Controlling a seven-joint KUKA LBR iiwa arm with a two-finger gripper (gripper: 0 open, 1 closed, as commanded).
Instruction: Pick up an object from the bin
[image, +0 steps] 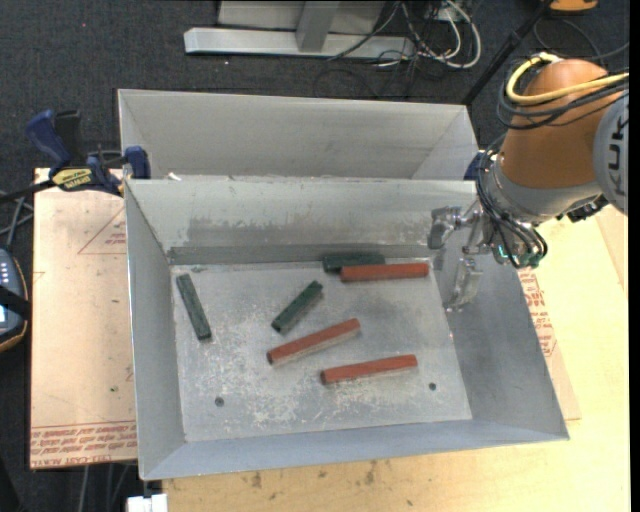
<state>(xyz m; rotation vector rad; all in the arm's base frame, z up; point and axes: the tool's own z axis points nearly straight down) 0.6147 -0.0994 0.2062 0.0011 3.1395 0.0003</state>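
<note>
My gripper (452, 262) hangs at the bin's right side, over the sloping right wall, open with nothing between its fingers. Closest to it, just to its left, a red-brown bar (385, 271) lies along the back of the bin floor. A dark green bar (353, 262) rests against that bar's far left end. Lower down and to the left, another red-brown bar (368, 370) lies near the front of the floor.
A third red-brown bar (313, 341) and a short dark green bar (298, 306) lie slanted in the middle of the floor. One more dark green bar (193, 306) sits at the far left. The arm with its orange cover stands over the bin's right rim.
</note>
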